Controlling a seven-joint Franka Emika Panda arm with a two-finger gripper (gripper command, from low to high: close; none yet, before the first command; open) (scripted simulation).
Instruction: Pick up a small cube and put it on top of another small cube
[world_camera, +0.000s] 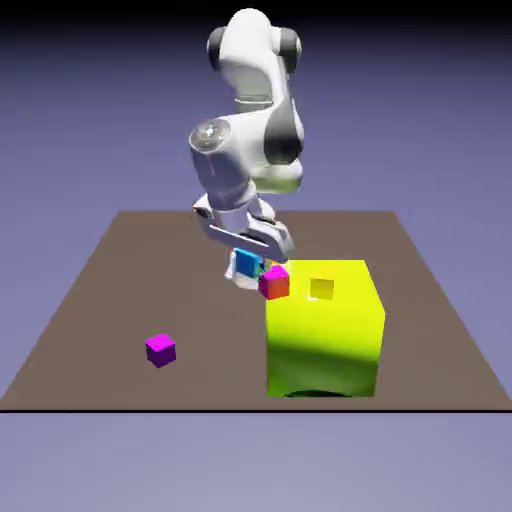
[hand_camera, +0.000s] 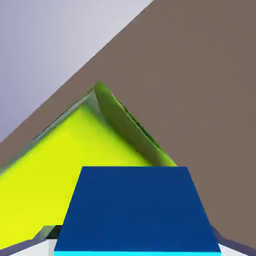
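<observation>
Pincer clamped on the cyan cube, airborne just left of the pink-top cube by the green block; you risk knocking the target if you slide in low.

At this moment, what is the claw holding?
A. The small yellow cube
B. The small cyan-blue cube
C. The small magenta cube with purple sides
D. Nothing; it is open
B: the hand view is filled at the bottom by the cyan-blue cube between the fingers, and the exterior view shows it in the claw, off the table.
</observation>
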